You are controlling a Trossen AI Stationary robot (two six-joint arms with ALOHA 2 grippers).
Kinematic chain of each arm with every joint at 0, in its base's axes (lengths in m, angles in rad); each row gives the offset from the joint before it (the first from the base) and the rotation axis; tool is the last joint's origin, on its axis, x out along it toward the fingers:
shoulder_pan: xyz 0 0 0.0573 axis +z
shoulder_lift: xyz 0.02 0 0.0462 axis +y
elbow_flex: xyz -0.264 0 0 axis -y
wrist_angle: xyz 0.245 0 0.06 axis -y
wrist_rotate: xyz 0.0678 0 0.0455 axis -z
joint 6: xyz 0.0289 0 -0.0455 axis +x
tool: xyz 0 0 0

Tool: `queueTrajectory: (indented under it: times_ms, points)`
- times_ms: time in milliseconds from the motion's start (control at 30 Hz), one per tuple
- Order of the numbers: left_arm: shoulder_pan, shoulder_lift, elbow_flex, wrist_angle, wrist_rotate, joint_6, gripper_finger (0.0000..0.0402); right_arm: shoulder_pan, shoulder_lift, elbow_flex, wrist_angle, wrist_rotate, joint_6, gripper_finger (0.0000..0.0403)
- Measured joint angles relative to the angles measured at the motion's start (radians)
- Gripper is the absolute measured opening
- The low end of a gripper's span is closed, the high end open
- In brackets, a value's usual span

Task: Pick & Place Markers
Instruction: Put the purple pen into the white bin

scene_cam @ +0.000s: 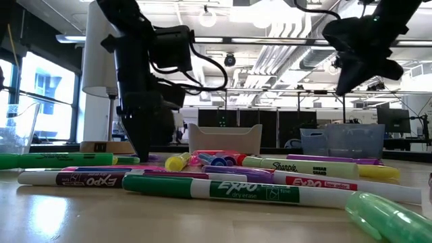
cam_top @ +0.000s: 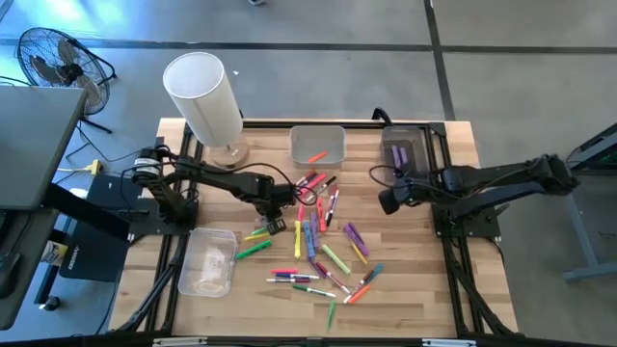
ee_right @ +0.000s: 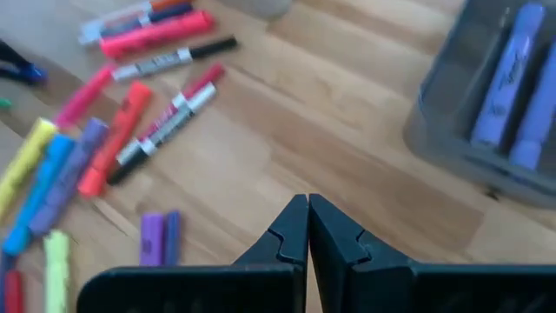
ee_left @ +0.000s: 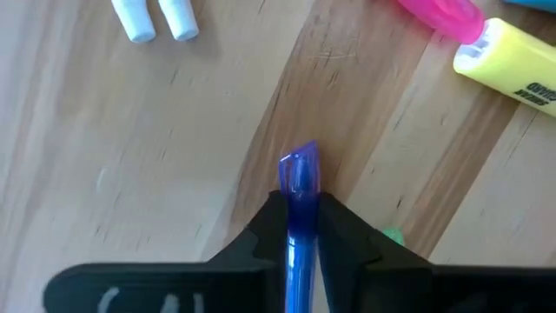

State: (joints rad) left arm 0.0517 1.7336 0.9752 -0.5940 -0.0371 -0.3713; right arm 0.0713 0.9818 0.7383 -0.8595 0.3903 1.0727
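High view: left gripper (cam_top: 278, 199) sits at the left edge of the marker pile (cam_top: 323, 246) mid-table. Right gripper (cam_top: 390, 200) hovers w/ nothing in it, near the bin (cam_top: 405, 146) holding purple markers — prob. sorted by colour.

Low view: left arm down at table level, right one raised clear.

Left wrist: fingers pinch a blue marker (ee_left: 300, 187), tip still close to the wood.

Right wrist: fingers (ee_right: 291, 228) pressed together, empty.
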Motion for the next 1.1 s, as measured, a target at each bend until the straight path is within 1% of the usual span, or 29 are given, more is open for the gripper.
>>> queueTrajectory:
  times_ms: [167,233,300,433,500,633,733,833,933,1000,1100]
  points:
    - [0.003,0.0,0.0,-0.009,-0.001,-0.015,0.0027,0.057,0.054,-0.001,-0.012,-0.004,0.001,0.0]
    - [0.016,-0.014,0.008,-0.037,0.004,-0.023,0.0027,0.082,0.086,-0.001,-0.012,-0.005,0.001,0.0]
    - [0.036,-0.03,0.015,-0.1,0.006,-0.023,0.0027,0.105,0.119,-0.001,-0.012,-0.008,0.001,0.0]
    - [0.092,-0.058,0.077,-0.152,0.008,-0.004,0.0027,0.131,0.18,-0.002,-0.014,-0.045,-0.017,0.0]
    - [0.123,-0.068,0.118,-0.195,0.009,0.016,0.0027,0.132,0.196,-0.03,0.038,-0.073,-0.048,0.0]
    - [0.169,-0.071,0.236,-0.26,0.009,0.075,0.0027,0.121,0.181,-0.19,0.295,-0.157,-0.052,0.0]
    - [0.192,-0.071,0.334,-0.301,0.006,0.128,0.0027,0.119,0.155,-0.301,0.478,-0.165,-0.043,0.0]
    - [0.214,-0.072,0.438,-0.294,-0.012,0.194,0.0027,0.119,0.13,-0.365,0.598,-0.165,-0.068,0.0]
    - [0.245,-0.045,0.542,-0.295,-0.034,0.251,0.0026,0.109,0.117,-0.383,0.619,-0.161,-0.116,0.0]
    - [0.271,0.011,0.618,-0.301,-0.044,0.272,0.0025,0.092,0.116,-0.383,0.614,-0.161,-0.157,0.0]
    - [0.311,0.106,0.739,-0.355,-0.025,0.307,0.0025,0.06,0.116,-0.383,0.629,-0.166,-0.22,0.0]
